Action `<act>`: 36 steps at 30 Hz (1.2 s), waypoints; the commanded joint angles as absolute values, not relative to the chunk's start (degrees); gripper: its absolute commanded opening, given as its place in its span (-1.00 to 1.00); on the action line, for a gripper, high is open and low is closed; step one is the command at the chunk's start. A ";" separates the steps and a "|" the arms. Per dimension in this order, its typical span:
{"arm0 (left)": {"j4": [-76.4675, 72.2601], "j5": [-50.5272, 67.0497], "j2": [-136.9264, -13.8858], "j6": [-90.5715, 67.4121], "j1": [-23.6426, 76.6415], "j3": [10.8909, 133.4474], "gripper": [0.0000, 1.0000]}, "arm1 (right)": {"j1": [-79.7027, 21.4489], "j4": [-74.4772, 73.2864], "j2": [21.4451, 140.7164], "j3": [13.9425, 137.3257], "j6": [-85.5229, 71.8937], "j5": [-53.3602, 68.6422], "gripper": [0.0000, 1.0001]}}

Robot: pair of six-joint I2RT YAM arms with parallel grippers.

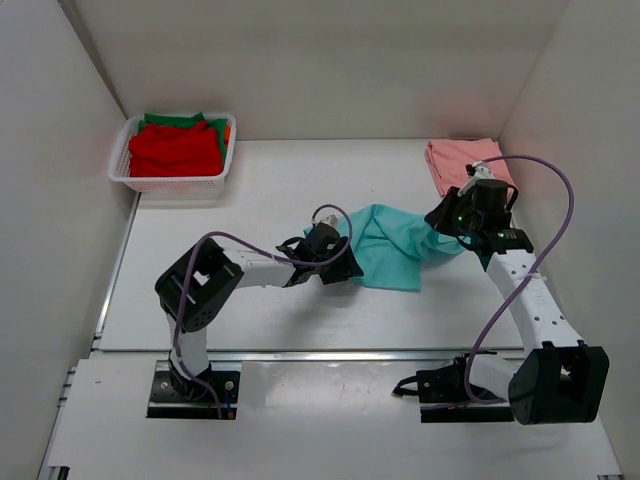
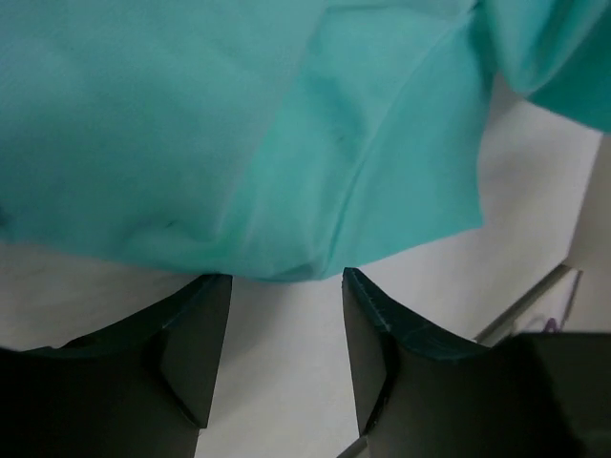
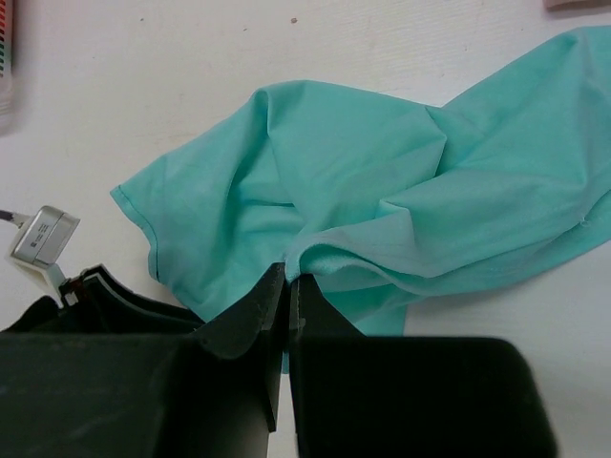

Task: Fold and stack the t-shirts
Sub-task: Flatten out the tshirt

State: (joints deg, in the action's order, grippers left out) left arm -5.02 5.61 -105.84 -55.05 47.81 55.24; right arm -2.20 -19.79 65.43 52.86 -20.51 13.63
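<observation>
White table (image 1: 250,310) holds teal t-shirt (image 1: 395,250), right gripper (image 3: 289,275) clamped on it, left gripper (image 2: 284,279) apart.

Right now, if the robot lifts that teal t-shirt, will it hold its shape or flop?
Probably flop: the teal t-shirt lies crumpled in soft folds. It likely drapes from wherever the right pincer pinches it. Pushed, it would probably bunch up rather than slide.

Teal t-shirt (image 1: 392,256), crumpled, unfolded
</observation>
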 commanded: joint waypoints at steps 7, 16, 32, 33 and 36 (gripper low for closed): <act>-0.36 3.07 -115.21 -58.97 48.69 65.72 0.26 | -0.26 -16.17 63.64 51.95 -18.54 15.82 -1.00; -1.49 6.68 -106.66 -55.55 45.18 63.47 -1.00 | 1.84 -18.19 61.79 53.69 -16.44 16.70 -1.00; 15.02 25.05 -51.88 -52.38 19.33 64.86 -1.00 | 9.85 -30.22 47.21 78.48 -19.16 22.33 -1.00; 16.07 25.57 -48.90 -53.51 19.16 65.21 -1.00 | 8.97 -31.10 44.67 79.44 -19.60 22.06 -1.00; 20.11 25.49 -45.10 -53.79 18.37 68.54 -1.00 | 9.31 -35.32 41.93 82.87 -19.60 21.36 -0.99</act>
State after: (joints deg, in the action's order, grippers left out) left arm 13.26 23.42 -47.51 -53.04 18.83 65.28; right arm 9.41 -31.42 43.79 79.07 -18.76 21.71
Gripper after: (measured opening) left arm 0.028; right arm 0.011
